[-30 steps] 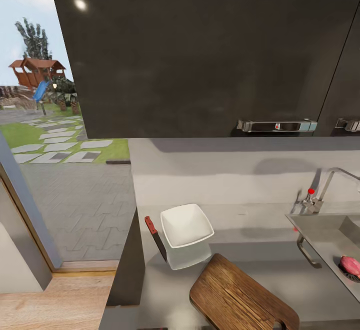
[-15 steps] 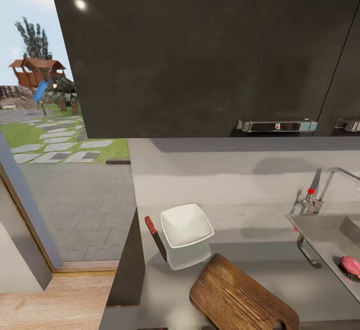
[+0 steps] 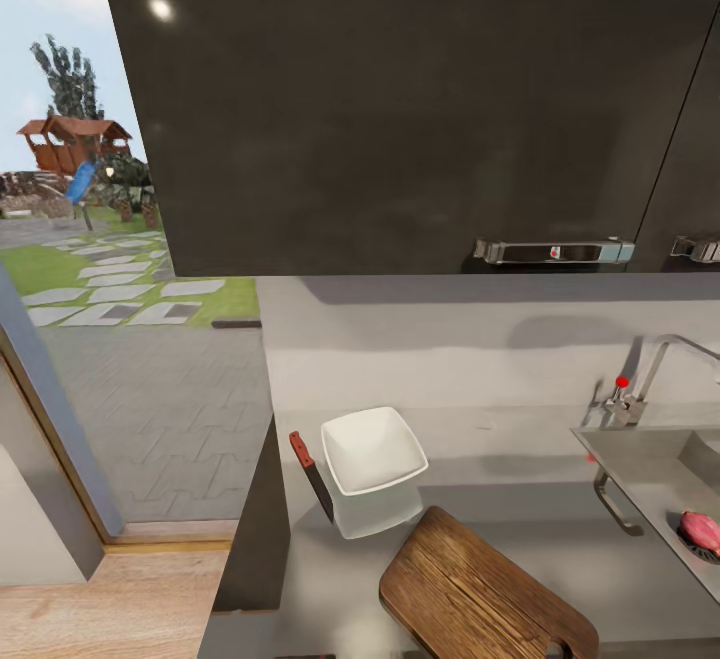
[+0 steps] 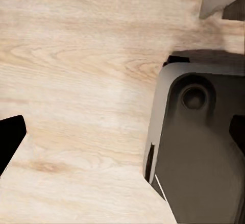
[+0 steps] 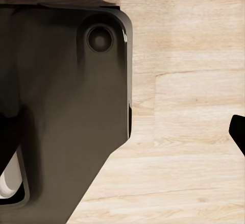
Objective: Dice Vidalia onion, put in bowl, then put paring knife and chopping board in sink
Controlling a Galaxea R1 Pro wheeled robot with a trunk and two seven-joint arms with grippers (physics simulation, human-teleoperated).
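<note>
On the grey countertop (image 3: pixel 520 524) stands the white square bowl (image 3: pixel 372 451). The paring knife (image 3: pixel 311 476), with its orange-red handle, lies just left of the bowl. The brown wooden chopping board (image 3: pixel 480 589) sits at the near edge, its handle hole toward the right. At the far right is the steel sink (image 3: pixel 640 464) with its chrome tap (image 3: pixel 650 364). A pinkish onion (image 3: pixel 701 530) rests on the drain. My left gripper (image 4: pixel 122 137) and right gripper (image 5: pixel 122 132) hang open over the wooden floor, far from the counter, dark fingertips (image 4: pixel 10 142) wide apart.
Dark wall cabinets (image 3: pixel 400 99) with metal handles (image 3: pixel 553 251) hang over the counter. A glass door at the left looks onto a paved garden (image 3: pixel 150 409). The counter's left end panel (image 3: pixel 255 529) stands beside light wood floor (image 3: pixel 100 619). My dark base (image 5: pixel 66 106) lies below both grippers.
</note>
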